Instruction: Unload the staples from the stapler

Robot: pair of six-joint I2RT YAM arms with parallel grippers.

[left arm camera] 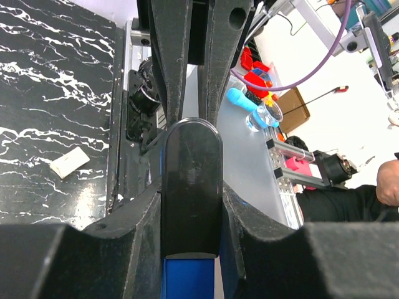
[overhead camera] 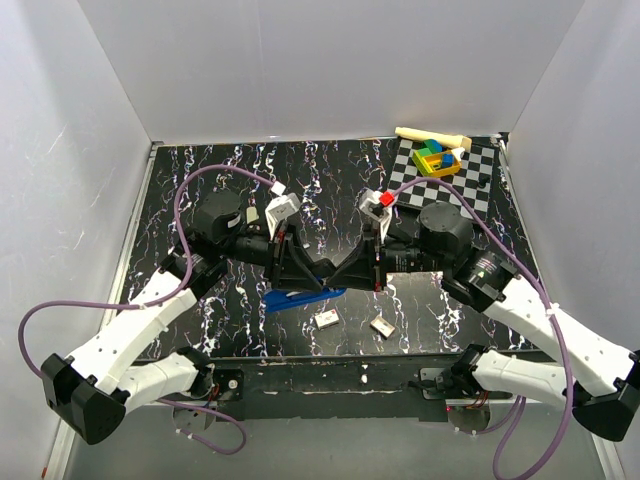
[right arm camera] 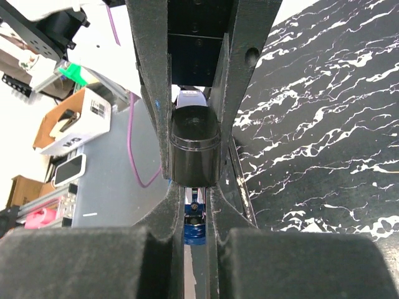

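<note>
Stapler point(overhead camera: 303, 297) is at the table's front centre, with a gripper on each side: left gripper point(left arm camera: 190, 205) is clamped narrow on its dark rounded end, and right gripper point(right arm camera: 194, 187) is closed right beside it. Risk: uneven opposed pulling could twist the slim body free and drop it.

Our right gripper point(right arm camera: 194, 187) has its dark fingers point(right arm camera: 224, 212) closed together right by the stapler point(right arm camera: 194, 235), whose blue body shows low in the gap beneath a black rounded piece. To the right lies the black, white-veined table point(right arm camera: 324, 124); to the left, off the table, we see a cardboard box point(right arm camera: 72, 121) and a purple cable point(right arm camera: 132, 143)
</note>
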